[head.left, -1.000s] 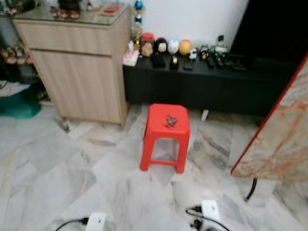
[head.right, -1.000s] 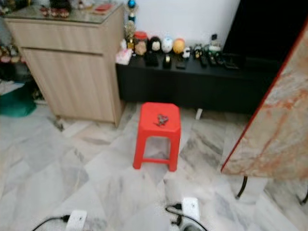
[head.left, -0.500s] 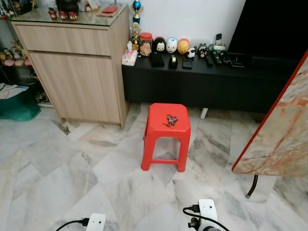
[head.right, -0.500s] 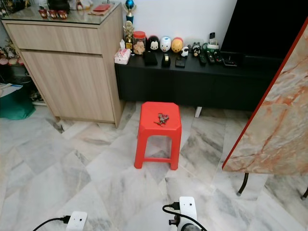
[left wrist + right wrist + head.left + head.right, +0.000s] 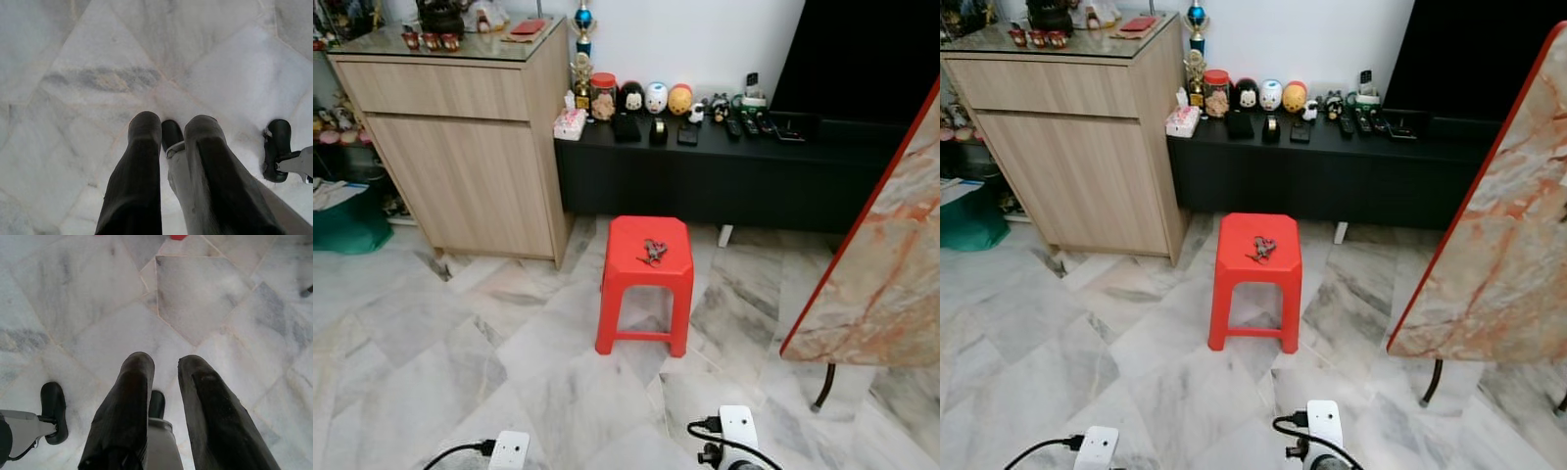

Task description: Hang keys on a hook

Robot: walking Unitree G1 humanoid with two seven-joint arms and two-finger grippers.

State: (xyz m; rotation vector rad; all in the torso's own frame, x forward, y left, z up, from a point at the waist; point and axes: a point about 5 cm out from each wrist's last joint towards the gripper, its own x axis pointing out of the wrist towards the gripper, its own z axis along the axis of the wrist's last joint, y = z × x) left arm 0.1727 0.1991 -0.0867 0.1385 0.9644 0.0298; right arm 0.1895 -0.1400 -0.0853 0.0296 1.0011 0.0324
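Two grippers hang low at my sides, left gripper [image 5: 168, 132] and right gripper [image 5: 164, 369] both empty, fingers slightly parted. Ahead, well apart, the keys [image 5: 653, 252] lie on the red stool [image 5: 644, 282], nearer my right arm, I judge.

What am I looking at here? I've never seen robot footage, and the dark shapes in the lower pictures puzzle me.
A walking humanoid robot took these. The top two pictures come from a stereo camera on its head, looking forward and down into a room. A red stool stands on the marble floor, and a bunch of keys lies on its seat. Behind it are a wooden cabinet and a black bench with small figurines.

The lower two pictures come from cameras on the wrists, each looking along its gripper's two black fingers. Those are your dark shapes: the left gripper and right gripper, both hanging over the floor, fingers slightly apart, holding nothing. The keys are not yet picked up.
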